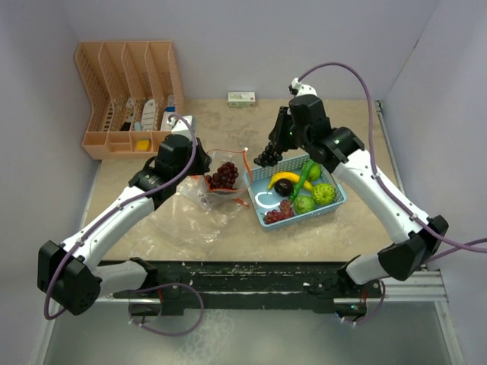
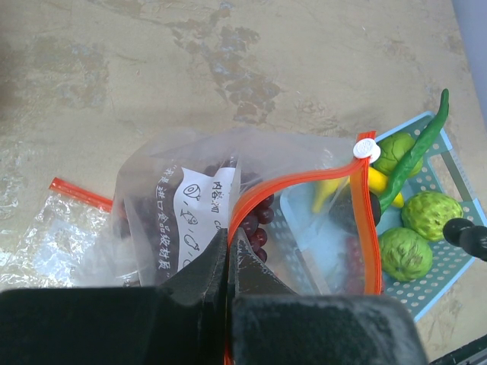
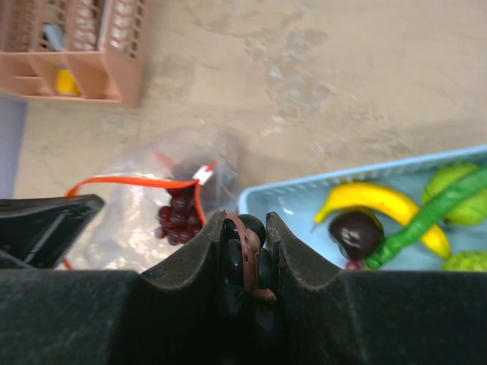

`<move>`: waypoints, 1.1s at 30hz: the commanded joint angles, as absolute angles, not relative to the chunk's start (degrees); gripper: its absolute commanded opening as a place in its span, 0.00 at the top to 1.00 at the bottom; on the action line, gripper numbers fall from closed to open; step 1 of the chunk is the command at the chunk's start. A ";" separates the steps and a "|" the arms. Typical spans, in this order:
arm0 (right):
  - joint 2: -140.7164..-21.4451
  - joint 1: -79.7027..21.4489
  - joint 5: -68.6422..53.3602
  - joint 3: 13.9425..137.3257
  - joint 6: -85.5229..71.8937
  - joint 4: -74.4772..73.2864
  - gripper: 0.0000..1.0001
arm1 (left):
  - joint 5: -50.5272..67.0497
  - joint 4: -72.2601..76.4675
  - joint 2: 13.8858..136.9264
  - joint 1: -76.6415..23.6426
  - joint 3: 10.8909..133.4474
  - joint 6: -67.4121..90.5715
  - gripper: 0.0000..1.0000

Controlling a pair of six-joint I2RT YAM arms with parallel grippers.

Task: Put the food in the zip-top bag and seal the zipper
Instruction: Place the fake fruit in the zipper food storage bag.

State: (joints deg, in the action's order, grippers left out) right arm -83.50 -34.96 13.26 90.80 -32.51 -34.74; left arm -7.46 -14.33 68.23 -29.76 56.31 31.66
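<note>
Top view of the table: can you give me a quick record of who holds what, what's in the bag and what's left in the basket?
left end effector: shut on the zip-top bag, at its mouth edge
right end effector: shut on a dark grape bunch, by the far left corner of the basket
in bag: red grape bunch
in basket: banana, green pepper, three round green fruits, second grape bunch
zipper: open
</note>
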 commanded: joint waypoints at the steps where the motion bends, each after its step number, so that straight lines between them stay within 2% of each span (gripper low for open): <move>1: -84.26 -35.27 6.22 93.42 -30.14 -28.63 0.91 | -7.39 -12.48 67.02 -29.79 56.06 30.39 1.00; 18: -96.40 -42.38 2.51 99.66 -30.89 -21.59 0.90 | -7.12 -12.39 66.99 -29.81 56.01 30.32 1.00; 20: -98.12 -43.44 2.72 100.52 -31.05 -22.08 0.84 | -7.12 -12.47 66.84 -29.78 56.03 30.40 1.00; 30: -99.25 -45.62 3.66 99.74 -31.46 -22.57 0.31 | -7.13 -12.56 66.66 -29.79 55.91 30.47 1.00; 33: -97.16 -45.63 4.41 98.19 -31.73 -23.02 0.29 | -7.12 -12.57 66.77 -29.79 55.97 30.59 1.00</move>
